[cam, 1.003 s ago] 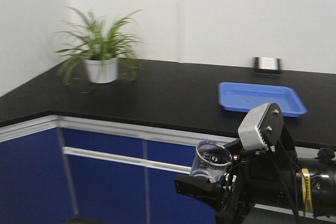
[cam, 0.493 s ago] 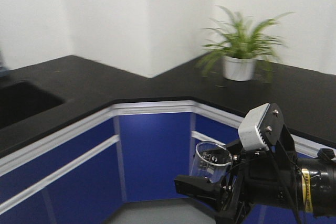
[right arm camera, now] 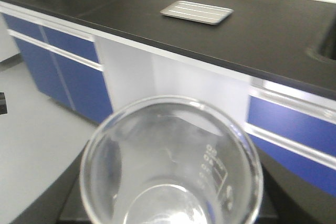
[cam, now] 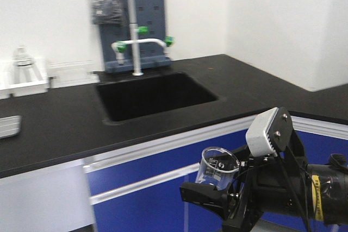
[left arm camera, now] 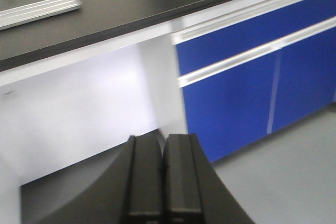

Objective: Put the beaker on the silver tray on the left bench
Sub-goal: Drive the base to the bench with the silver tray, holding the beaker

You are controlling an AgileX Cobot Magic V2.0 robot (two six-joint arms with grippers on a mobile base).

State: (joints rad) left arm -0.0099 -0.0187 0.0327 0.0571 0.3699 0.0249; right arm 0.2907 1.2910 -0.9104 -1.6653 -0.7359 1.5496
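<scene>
My right gripper point(cam: 216, 193) is shut on the small clear beaker point(cam: 217, 165) and holds it upright in front of the blue cabinets, above worktop height. In the right wrist view the beaker point(right arm camera: 173, 166) fills the foreground, empty, with printed markings on its side. The silver tray point(right arm camera: 197, 12) lies flat on the black worktop point(right arm camera: 131, 3), well beyond the beaker. It also shows at the far left edge of the front view point(cam: 8, 126) and in the left wrist view point(left arm camera: 37, 10). My left gripper point(left arm camera: 163, 145) is shut and empty, low before the cabinets.
A sunken sink point(cam: 155, 93) with a tall tap point(cam: 136, 25) sits in the worktop right of the tray. White bins point(cam: 27, 82) holding a flask stand against the wall behind the tray. Blue cabinet doors point(left arm camera: 247, 93) and a white panel point(left arm camera: 89, 98) run under the bench.
The front view has swung left, from the blue tray and plant, past the corner, to the sink bench. The beaker stays in my right gripper the same way.
</scene>
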